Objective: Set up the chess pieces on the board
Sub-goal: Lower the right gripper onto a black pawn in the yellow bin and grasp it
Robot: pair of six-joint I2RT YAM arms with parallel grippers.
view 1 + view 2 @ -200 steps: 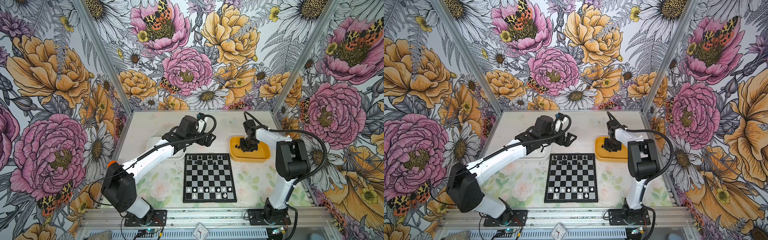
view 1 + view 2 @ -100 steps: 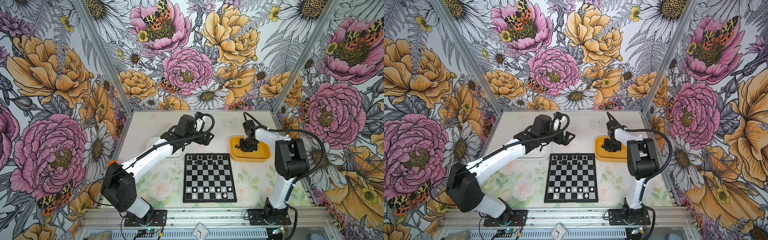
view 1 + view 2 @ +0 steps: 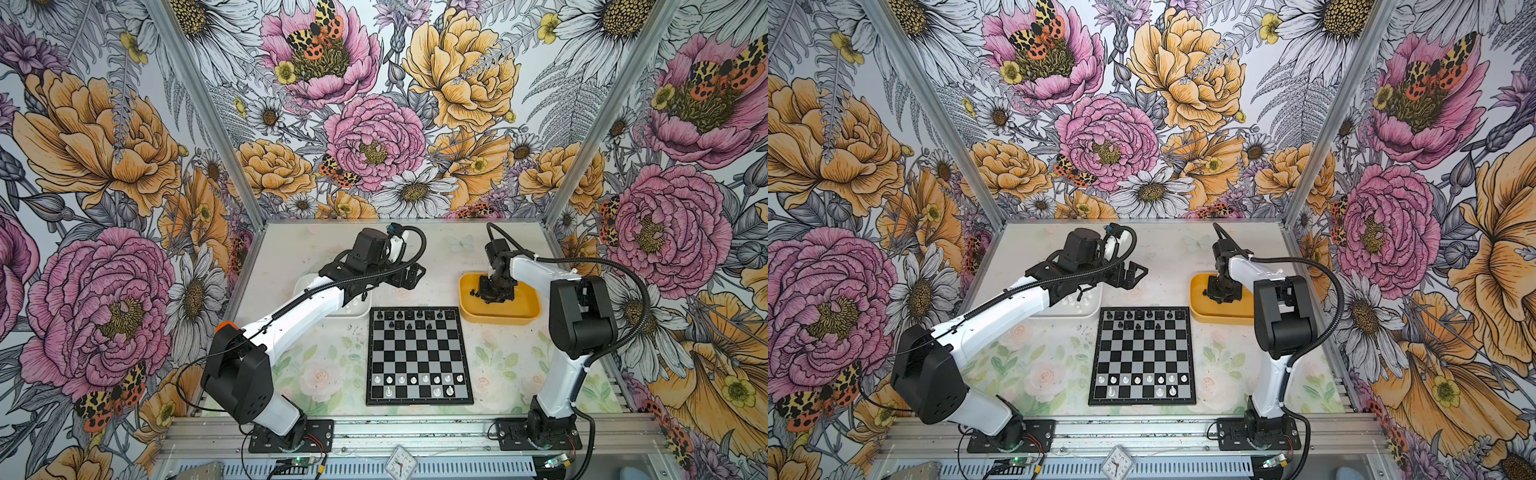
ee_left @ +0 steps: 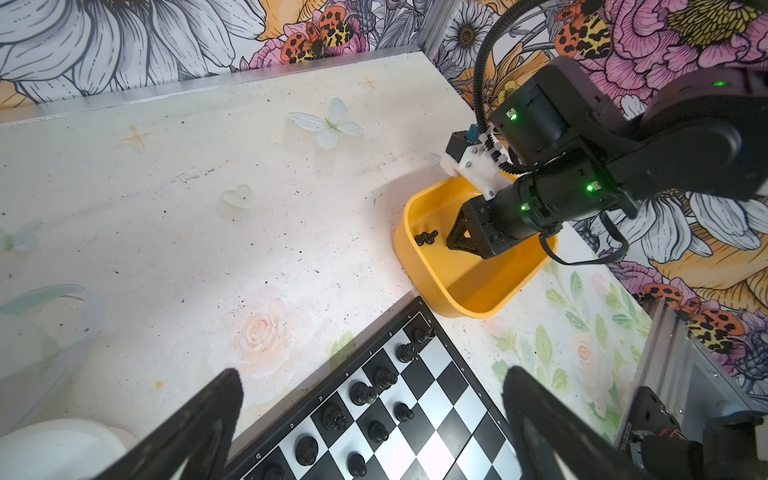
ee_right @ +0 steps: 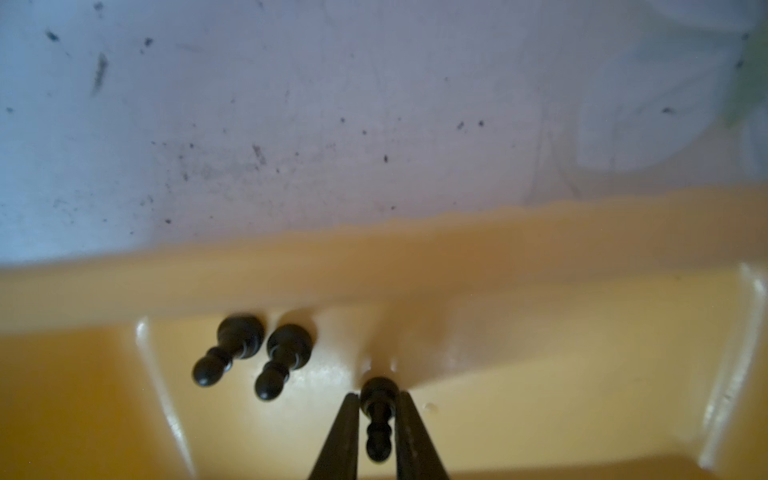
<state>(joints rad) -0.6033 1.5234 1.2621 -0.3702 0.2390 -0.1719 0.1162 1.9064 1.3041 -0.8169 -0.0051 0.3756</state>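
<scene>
A: Where is the piece in hand?
B: A black pawn point(image 5: 376, 415) is nipped between the tips of the right claw point(image 5: 376, 399), inside the yellow tray point(image 5: 540, 374). Two more black pawns point(image 5: 232, 353) lie tipped over just beside that claw, near the tray wall.
A: And the board point(image 3: 419, 357)?
B: Just past the tray wall from that claw. The left claw point(image 3: 1136, 277) hangs spread wide, holding nothing, near the board's black end, the white tray point(image 3: 1067, 312) on its other side.
A: How far along?
B: Past halfway, I judge. I count eight white pawns point(image 3: 413, 379), three white pieces point(image 3: 436, 391) behind; five black pawns on their rank, the black back rank nearly full but too small to count. The three tray pawns and several white pieces are left
</scene>
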